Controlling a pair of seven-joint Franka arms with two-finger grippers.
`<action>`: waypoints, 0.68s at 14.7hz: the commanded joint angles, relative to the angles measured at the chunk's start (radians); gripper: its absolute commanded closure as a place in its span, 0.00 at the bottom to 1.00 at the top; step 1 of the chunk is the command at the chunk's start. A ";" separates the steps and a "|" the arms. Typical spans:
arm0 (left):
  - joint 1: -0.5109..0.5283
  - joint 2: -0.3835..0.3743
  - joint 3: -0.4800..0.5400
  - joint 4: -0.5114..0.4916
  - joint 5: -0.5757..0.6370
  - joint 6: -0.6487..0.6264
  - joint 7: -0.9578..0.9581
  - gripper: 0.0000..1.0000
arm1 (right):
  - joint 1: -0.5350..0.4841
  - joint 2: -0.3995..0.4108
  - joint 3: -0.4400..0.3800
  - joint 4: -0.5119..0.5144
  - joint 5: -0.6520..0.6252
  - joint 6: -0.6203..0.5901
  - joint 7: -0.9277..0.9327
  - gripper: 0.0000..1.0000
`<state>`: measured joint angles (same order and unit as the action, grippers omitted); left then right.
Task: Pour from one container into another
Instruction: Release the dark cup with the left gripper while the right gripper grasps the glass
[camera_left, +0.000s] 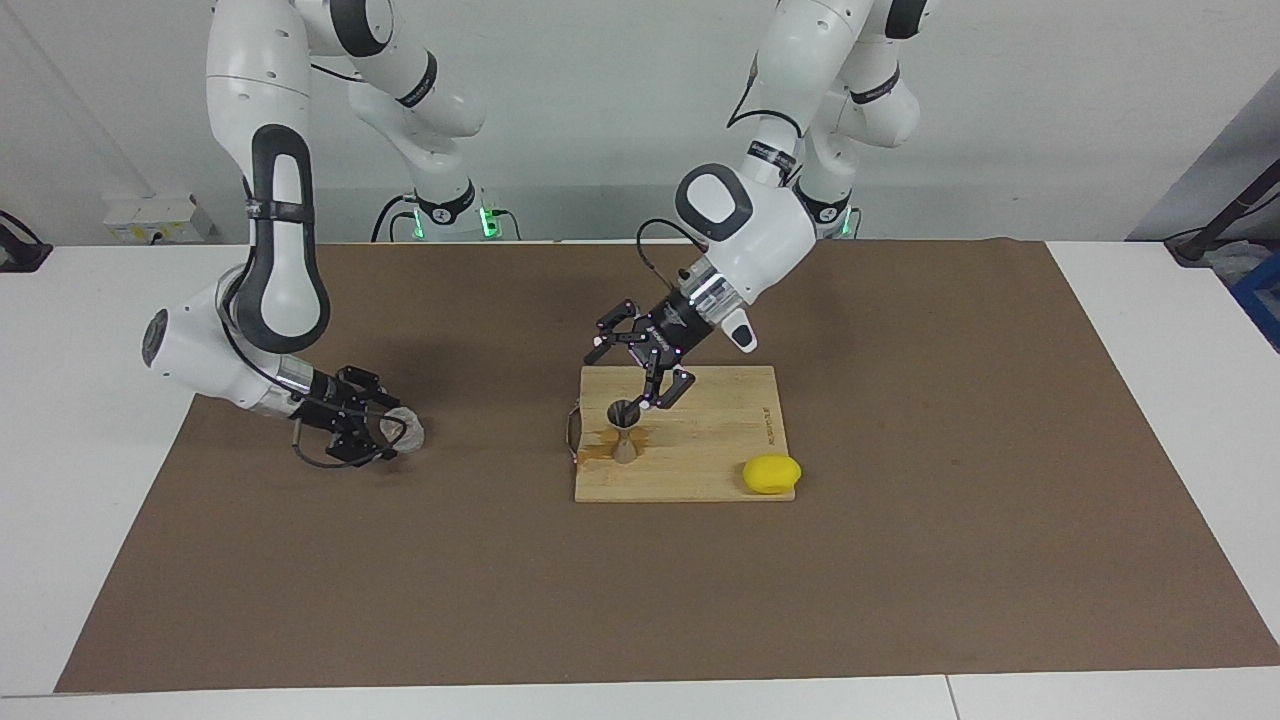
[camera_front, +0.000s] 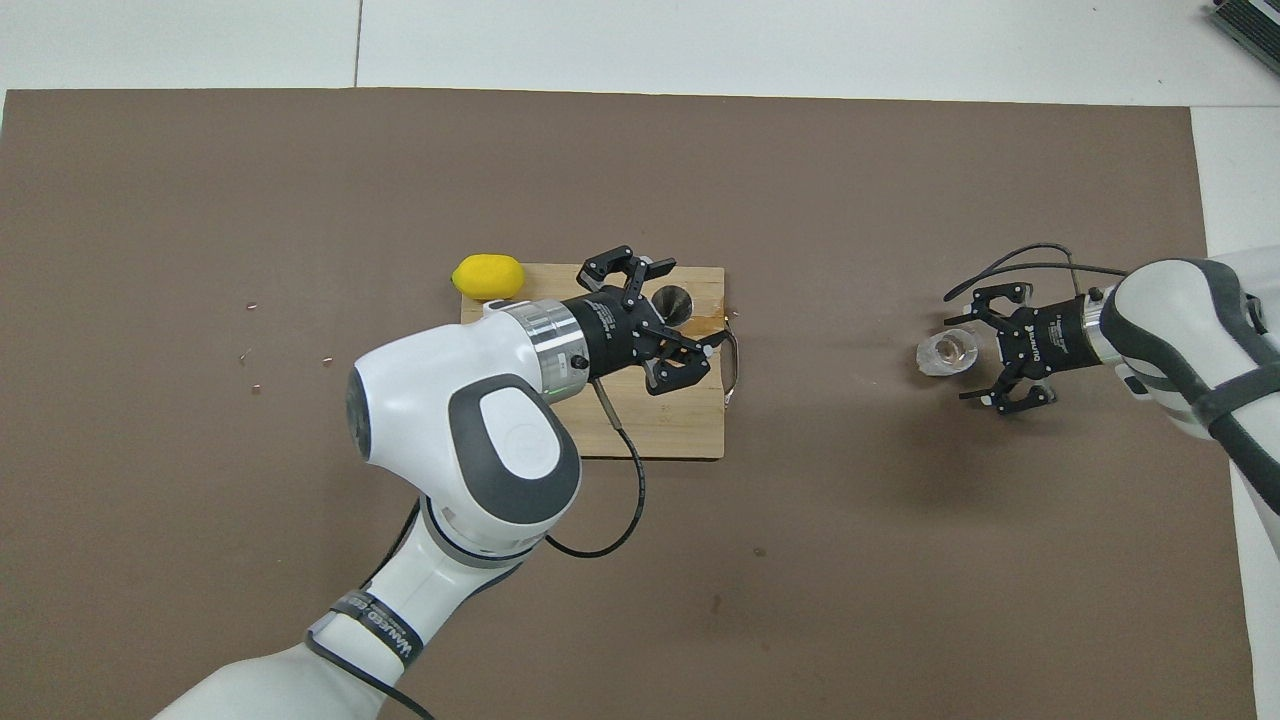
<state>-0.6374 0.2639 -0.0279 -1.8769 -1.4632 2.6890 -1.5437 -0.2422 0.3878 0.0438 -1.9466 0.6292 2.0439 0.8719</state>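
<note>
Tumbler and jigger sit well apart on my screens, so I start with the big things. My brown mat covers most of the white table. On it lies the wooden cutting board, roughly mid-table, with a wet brownish patch around the jigger's foot. My left gripper hangs over the board's handle end, just beside the jigger, its fingers spread wide and holding nothing; from overhead its body covers part of the board. A yellow lemon rests at the board's corner farthest from the robots, toward the left arm's end. The jigger stands upright on the board at the edge toward the right arm's end. Off the board, toward the right arm's end of the mat, my right gripper is low, its fingers open around the clear tumbler, which is hard to make out against them; whether it stands or lies tilted I cannot tell.
</note>
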 joint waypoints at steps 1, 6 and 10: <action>0.100 -0.035 0.000 -0.021 0.120 -0.170 0.030 0.00 | 0.000 -0.018 0.002 -0.038 0.052 0.038 -0.034 0.00; 0.235 -0.020 0.002 0.089 0.524 -0.460 0.037 0.00 | 0.000 -0.023 0.002 -0.051 0.057 0.041 -0.030 0.00; 0.317 -0.021 0.000 0.176 0.875 -0.603 0.149 0.00 | 0.000 -0.026 0.002 -0.057 0.090 0.042 -0.031 0.01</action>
<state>-0.3549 0.2398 -0.0203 -1.7388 -0.7141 2.1475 -1.4653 -0.2416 0.3877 0.0439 -1.9672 0.6744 2.0608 0.8719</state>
